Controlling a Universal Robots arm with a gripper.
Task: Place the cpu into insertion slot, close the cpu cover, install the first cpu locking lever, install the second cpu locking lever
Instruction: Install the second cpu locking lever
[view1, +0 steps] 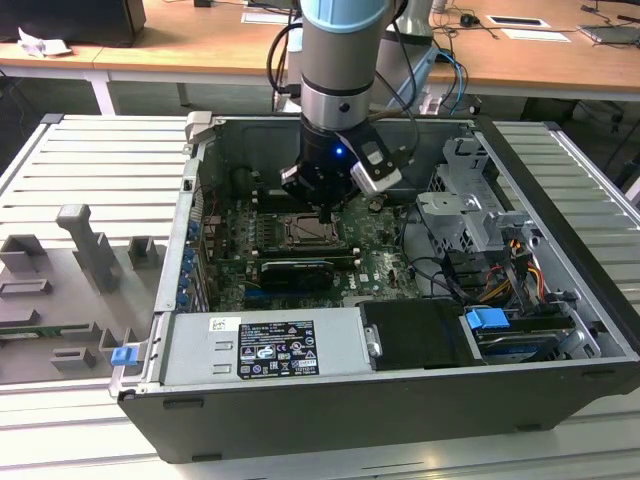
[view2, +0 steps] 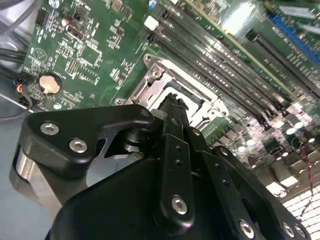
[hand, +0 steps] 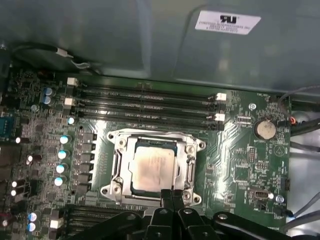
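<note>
The cpu, a pale silver square chip, lies in the insertion slot on the green board. The cpu cover, a silver frame, lies flat around the chip's edges. My gripper hangs just over the socket's edge, fingers pressed together and holding nothing. In the second wrist view the gripper points at the socket's silver rim, with the chip mostly hidden behind the fingers. In the exterior view the gripper sits inside the open computer case, directly above the socket.
Long black memory slots run beside the socket, and a coin battery sits nearby. The case holds a power supply, a metal drive cage and cable bundles. Case walls enclose the board.
</note>
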